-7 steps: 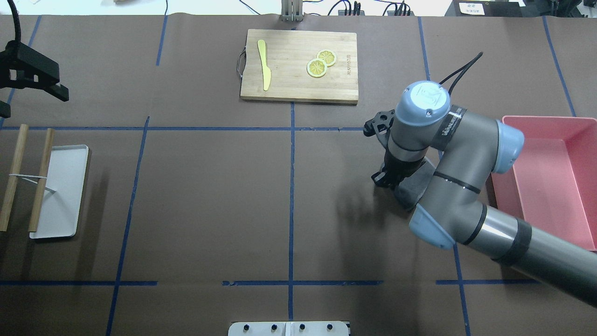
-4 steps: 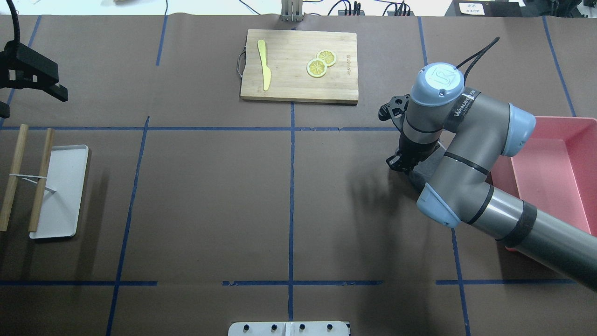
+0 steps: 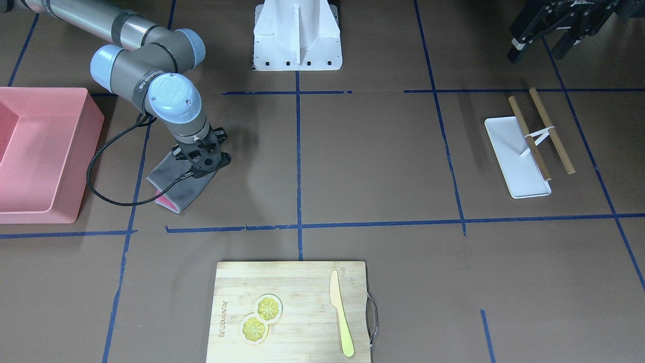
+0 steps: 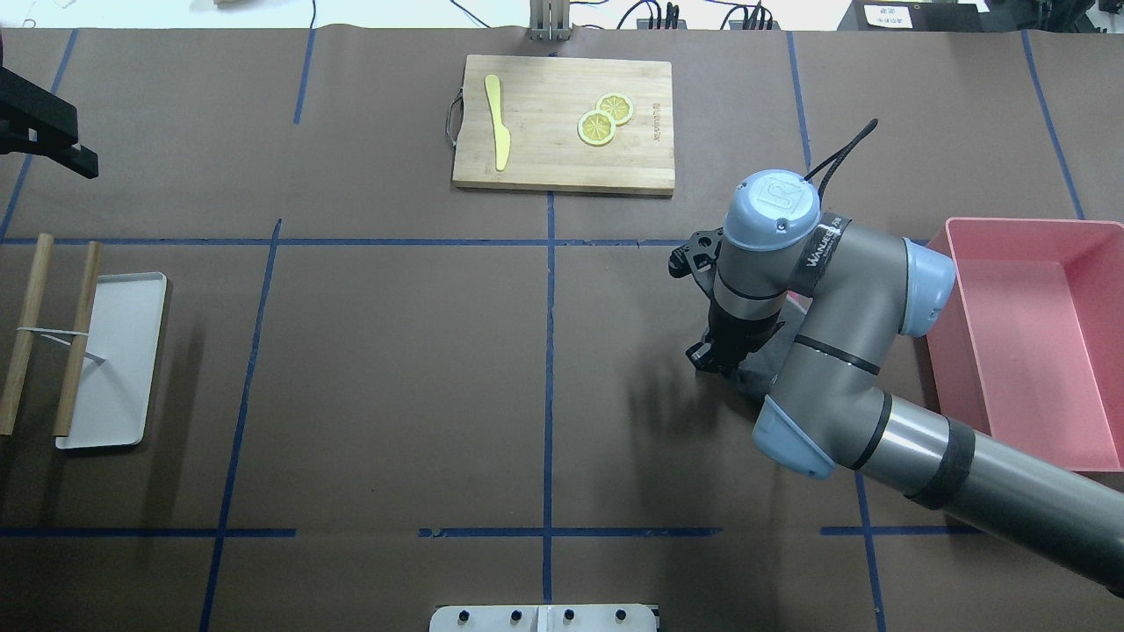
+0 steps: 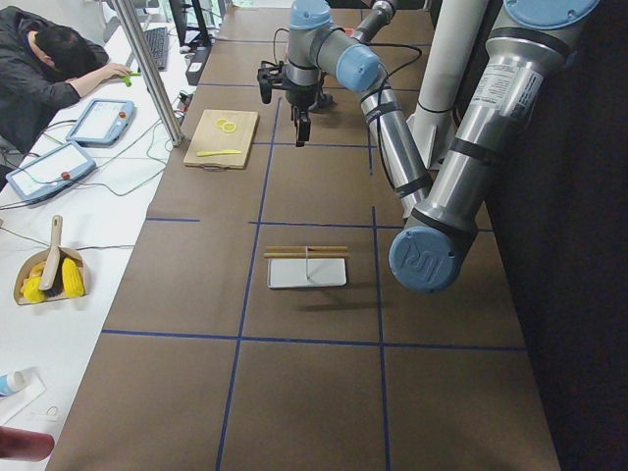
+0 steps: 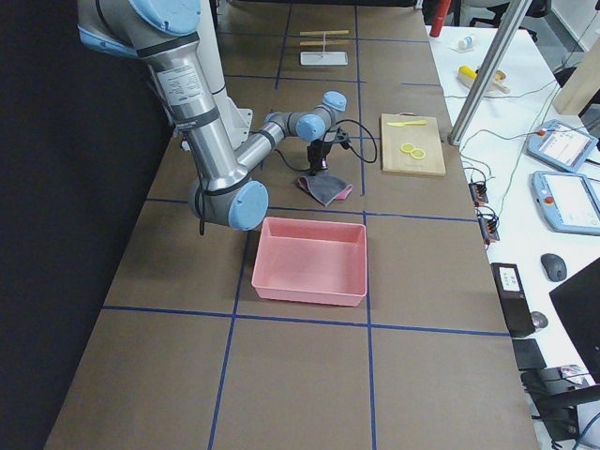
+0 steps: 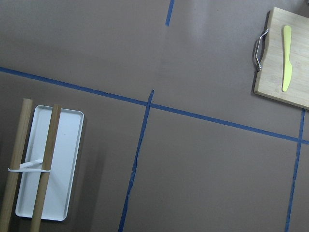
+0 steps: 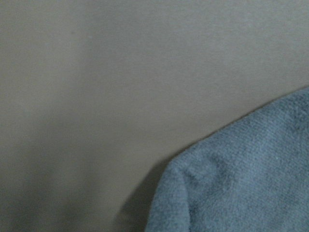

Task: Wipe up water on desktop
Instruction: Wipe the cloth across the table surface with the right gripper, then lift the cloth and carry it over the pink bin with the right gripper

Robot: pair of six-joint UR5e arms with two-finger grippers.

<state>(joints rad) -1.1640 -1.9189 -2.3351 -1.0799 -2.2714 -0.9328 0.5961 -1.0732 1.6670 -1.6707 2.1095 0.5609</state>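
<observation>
On the desk point(image 4: 395, 395), right of centre, right tool point(image 3: 206, 167) down and apparently clamped on a grey cloth point(image 3: 176, 186), flat on the brown surface just beside the pink bin point(image 4: 1027, 351). Press evenly and drag in slow, overlapping strokes; no wet patch discernible. Off to the left, left tool point(image 3: 539, 45) raised, fingers apart, near the white tray point(image 4: 123, 395) and bamboo sticks point(image 4: 26, 333). Farther back, cutting board point(image 4: 544, 149) with lemon slices point(image 4: 604, 120) and yellow knife point(image 4: 497, 123).
</observation>
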